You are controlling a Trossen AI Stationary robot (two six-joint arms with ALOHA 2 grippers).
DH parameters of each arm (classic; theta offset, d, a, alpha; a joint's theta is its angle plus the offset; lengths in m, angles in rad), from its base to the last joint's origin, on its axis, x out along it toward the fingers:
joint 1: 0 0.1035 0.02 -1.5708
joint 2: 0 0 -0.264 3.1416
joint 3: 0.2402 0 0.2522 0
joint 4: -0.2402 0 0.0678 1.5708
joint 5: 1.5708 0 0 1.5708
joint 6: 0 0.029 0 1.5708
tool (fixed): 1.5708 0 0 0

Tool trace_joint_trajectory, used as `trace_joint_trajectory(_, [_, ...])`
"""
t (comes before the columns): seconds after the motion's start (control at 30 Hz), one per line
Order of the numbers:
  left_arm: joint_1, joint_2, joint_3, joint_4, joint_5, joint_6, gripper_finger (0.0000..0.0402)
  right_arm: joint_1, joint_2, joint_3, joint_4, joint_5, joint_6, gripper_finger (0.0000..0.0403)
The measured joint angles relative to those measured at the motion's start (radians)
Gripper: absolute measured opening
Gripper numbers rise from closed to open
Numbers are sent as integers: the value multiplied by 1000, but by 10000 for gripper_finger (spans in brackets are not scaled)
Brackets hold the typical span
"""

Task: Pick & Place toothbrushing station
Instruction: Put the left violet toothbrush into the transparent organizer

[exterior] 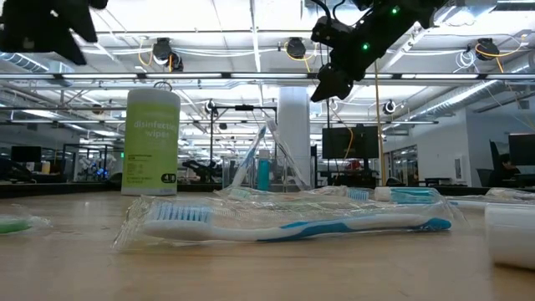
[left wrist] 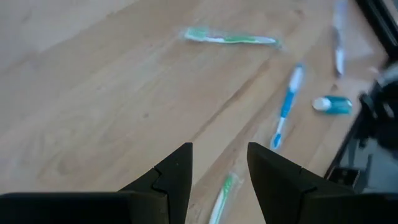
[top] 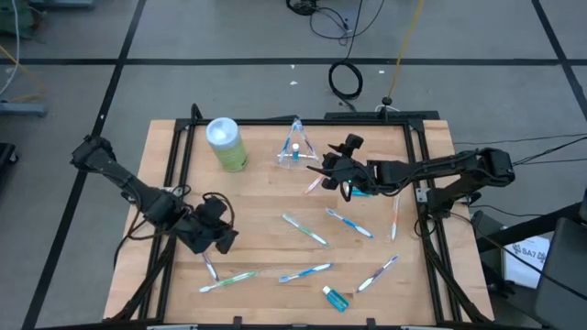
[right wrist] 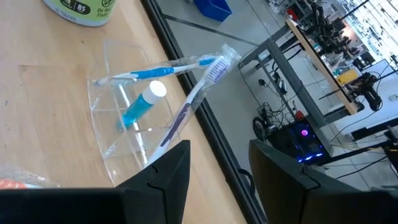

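Observation:
The clear plastic cup stands at the table's far middle. In it lean a blue toothbrush, a purple-bristled one and a blue white-capped tube. My right gripper hovers open just right of the cup, pointing at it, with nothing between its fingers. My left gripper is open above the near-left part of the table. Below it lies a green toothbrush. More wrapped toothbrushes and a tube lie flat on the wood.
A green wipes canister with a pale lid stands left of the cup. A pinkish toothbrush and a teal tube lie under my right arm. A black frame rail runs along the table's sides. A wrapped blue toothbrush lies near the front edge.

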Motion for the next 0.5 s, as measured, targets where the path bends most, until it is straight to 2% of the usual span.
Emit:
trace_joint_trajectory(0.27, [33, 47, 0, -173, 289, -556, 157, 0, 0, 0, 0, 0, 47, 155])
trace_joint_trajectory(0.43, [-14, 108, 0, -239, 425, -831, 157, 0, 0, 0, -8, 0, 85, 155])
trace_joint_trajectory(0.5, [-35, 125, 0, -266, 441, -934, 157, 0, 0, 0, -8, -1, 102, 154])
